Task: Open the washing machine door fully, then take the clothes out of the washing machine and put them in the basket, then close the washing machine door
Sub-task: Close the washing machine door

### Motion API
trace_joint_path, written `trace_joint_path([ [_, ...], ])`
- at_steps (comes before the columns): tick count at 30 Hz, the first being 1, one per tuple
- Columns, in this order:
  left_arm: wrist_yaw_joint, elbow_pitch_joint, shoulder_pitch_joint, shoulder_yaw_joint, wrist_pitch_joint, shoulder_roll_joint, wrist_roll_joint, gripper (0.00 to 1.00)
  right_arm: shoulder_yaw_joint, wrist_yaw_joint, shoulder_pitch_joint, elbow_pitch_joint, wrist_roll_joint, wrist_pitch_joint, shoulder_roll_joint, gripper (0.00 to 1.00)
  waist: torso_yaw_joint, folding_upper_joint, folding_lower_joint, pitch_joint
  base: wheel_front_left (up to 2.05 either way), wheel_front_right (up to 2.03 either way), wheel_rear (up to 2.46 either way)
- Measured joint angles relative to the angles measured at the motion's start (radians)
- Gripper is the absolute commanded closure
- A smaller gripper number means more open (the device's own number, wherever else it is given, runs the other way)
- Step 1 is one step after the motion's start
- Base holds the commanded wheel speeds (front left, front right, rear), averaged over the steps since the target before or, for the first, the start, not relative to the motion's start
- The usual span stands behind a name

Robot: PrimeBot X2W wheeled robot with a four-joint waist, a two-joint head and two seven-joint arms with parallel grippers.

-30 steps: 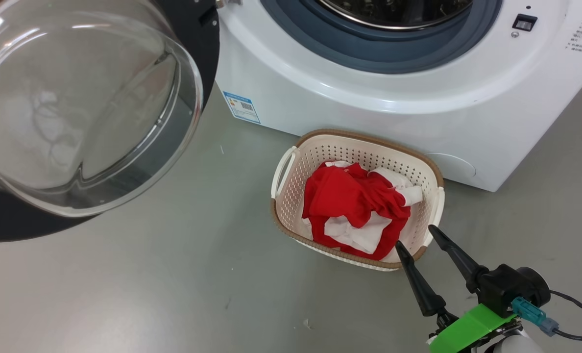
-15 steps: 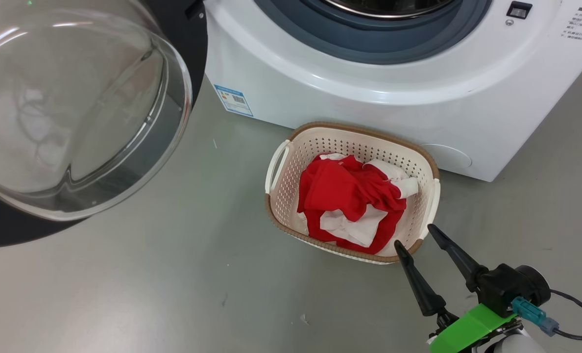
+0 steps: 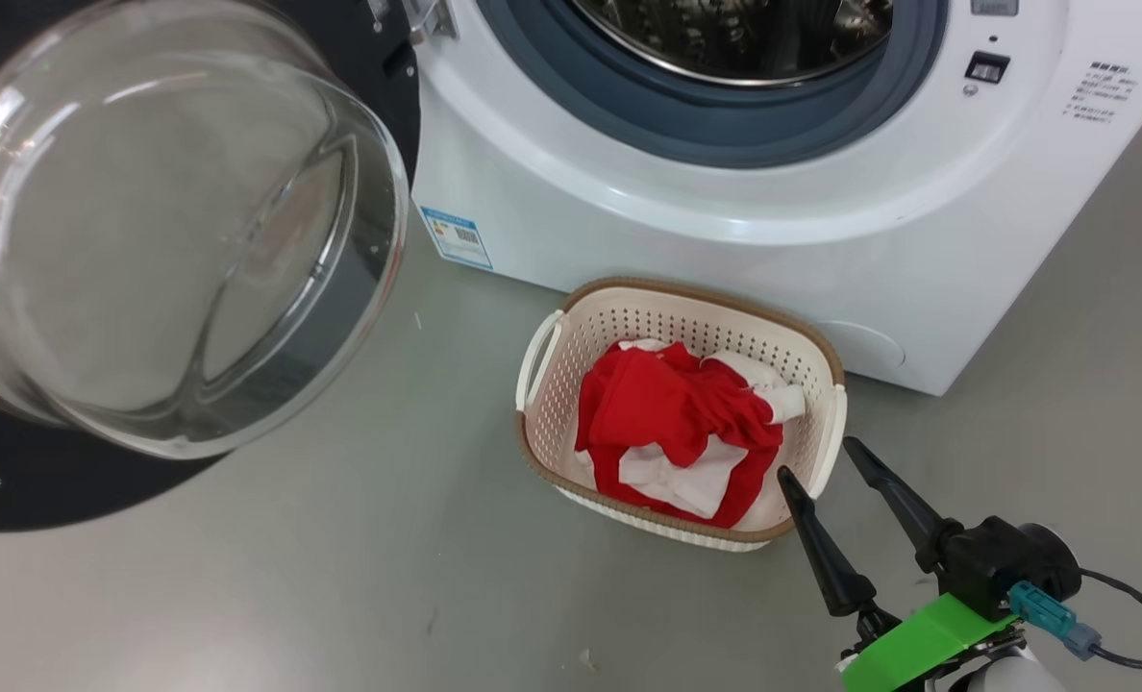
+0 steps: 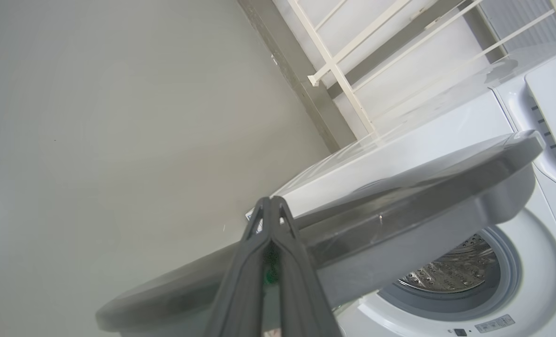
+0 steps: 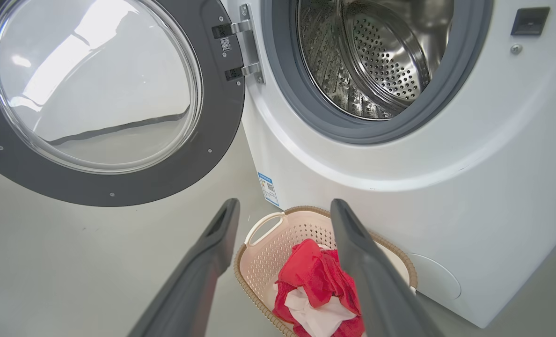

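Reaching in nearest, at the lower right of the head view: right gripper (image 3: 816,457), long dark fingers spread wide with nothing between them, tips over the near right corner of the basket (image 3: 571,356). Sitting on the grey floor (image 3: 340,577) just beyond, close against the front of the washing machine (image 3: 725,250); touching or not, cannot tell. Heaped inside the basket: the clothes (image 3: 672,404), red with white parts. Swung wide open at the left: washing machine door (image 3: 52,490), clear glass bowl bulging toward the camera. Stuck low on the machine's front beside it: small blue label sticker (image 3: 456,235). Farther back, grey gasket (image 3: 725,135) ringing the perforated steel drum (image 3: 725,38). Pressed fully together in the left wrist view: left gripper (image 4: 271,200), tips close by the door's outer edge, contact unclear.
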Motion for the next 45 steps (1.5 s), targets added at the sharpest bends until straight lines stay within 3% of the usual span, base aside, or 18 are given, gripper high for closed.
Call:
trace_joint_path([
  [11,0.0,-0.233,0.143,-0.043,0.145,0.027,-0.026,1.0,-0.022,0.0,0.051,-0.008,0.01,0.0,0.03,0.0,-0.003,0.0,0.0,-0.087,0.0,0.0,0.0],
  [23,0.0,-0.556,0.333,-0.062,0.164,0.018,-0.054,1.0,-0.04,0.0,0.108,-0.02,0.019,0.0,0.06,0.0,-0.003,0.0,0.0,-0.168,0.0,0.0,0.0],
  [34,0.0,-0.782,0.401,-0.098,0.149,-0.043,-0.066,1.0,-0.051,0.0,0.119,-0.028,0.025,0.0,0.072,0.0,-0.024,0.0,-0.0001,-0.191,0.0,0.0,0.0],
  [45,0.0,-0.926,0.4,-0.206,0.064,-0.153,-0.011,1.0,-0.071,0.0,0.127,-0.038,0.025,0.0,0.078,0.0,-0.053,0.0,-0.0001,-0.189,0.0,0.0,0.0],
])
